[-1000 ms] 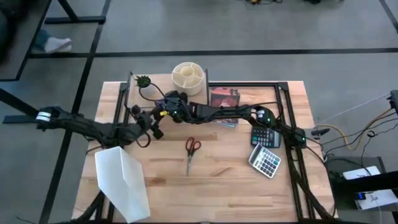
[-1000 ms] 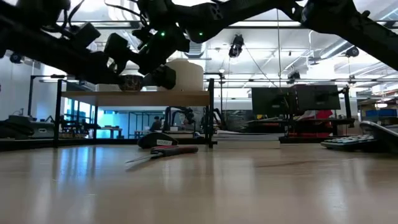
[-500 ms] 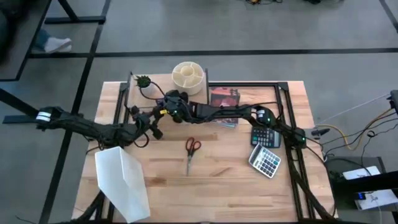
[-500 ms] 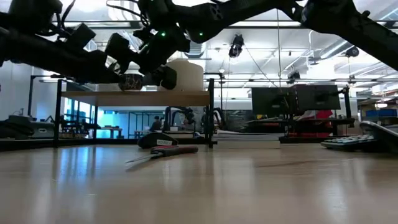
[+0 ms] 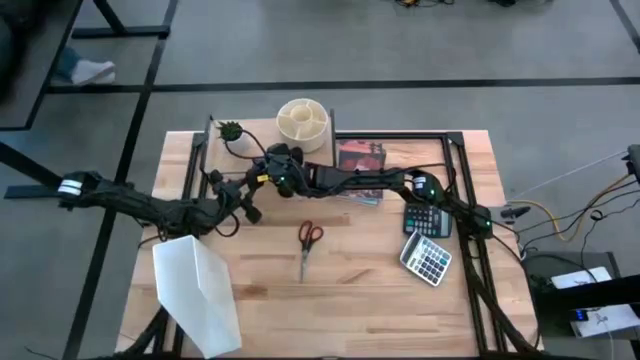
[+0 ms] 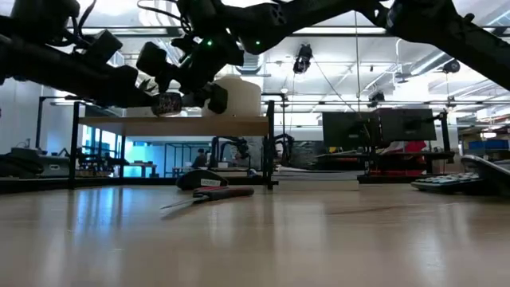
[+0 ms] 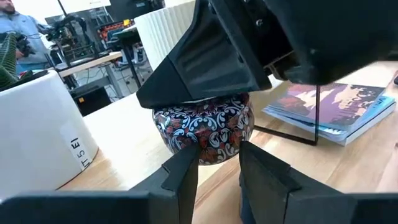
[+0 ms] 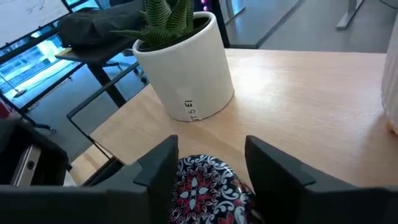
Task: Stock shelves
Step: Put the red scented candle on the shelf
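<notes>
Shelf [image 5: 255,140]: low riser with a light-wood top on black legs, at the table's far-left part; in the low view its board sits level above the tabletop.
On the shelf: a white pot [image 8: 185,67] with a spiky plant near the far-left corner, a cream round organizer [image 5: 303,121] at the right end.
Bowl [image 7: 203,126]: small, round, red-white-blue pattern, held above the shelf top between pot and organizer.
Right gripper [image 8: 208,168]: over the shelf, fingers straddling the bowl from above and closed against its sides.
Left gripper [image 7: 217,171]: just beside the bowl, fingers parted, gripping nothing.
Table [image 5: 350,290]: scissors [image 5: 308,243] mid-table, two calculators [image 5: 428,245] at right, magazines [image 5: 362,165] beside the shelf, a white file holder [image 5: 198,290] near the front-left.
</notes>
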Robot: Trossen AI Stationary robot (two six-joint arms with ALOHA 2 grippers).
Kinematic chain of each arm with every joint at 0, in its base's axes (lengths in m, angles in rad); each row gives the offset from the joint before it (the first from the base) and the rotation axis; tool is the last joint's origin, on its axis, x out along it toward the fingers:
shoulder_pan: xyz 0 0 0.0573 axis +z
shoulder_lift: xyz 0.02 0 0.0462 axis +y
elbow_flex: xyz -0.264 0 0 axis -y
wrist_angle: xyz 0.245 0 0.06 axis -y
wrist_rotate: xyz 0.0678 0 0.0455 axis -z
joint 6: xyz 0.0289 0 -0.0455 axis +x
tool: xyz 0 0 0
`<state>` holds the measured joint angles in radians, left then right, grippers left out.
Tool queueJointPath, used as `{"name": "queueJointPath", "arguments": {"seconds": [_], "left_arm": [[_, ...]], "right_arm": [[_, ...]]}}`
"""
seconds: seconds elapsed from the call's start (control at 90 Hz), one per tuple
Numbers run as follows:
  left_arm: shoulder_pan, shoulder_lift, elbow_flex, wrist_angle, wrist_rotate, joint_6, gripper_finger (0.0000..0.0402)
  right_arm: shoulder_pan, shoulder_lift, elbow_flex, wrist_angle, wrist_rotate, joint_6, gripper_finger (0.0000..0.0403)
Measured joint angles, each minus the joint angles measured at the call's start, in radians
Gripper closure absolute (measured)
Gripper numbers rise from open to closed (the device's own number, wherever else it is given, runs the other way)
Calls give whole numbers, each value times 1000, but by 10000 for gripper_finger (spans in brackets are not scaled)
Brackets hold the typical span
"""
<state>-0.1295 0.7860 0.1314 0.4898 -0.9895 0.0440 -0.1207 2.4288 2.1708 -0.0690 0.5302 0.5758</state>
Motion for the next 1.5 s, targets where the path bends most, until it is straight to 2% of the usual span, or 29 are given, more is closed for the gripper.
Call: {"name": "queueJointPath", "arguments": {"seconds": [0.4,0.567,1.1,1.5], "left_arm": [[0,-2,0,-1,-44,23,288],[0,-2,0,-2,-61,33,290],[-1,-19,4,45,-73,69,295],[4,-21,10,59,-92,106,280]], "right_arm": [[-1,-2,2,7,4,1,359],[-1,-4,3,12,1,3,382],[-2,-2,2,-7,0,-93,381],[4,-1,2,1,-24,-144,306]]}}
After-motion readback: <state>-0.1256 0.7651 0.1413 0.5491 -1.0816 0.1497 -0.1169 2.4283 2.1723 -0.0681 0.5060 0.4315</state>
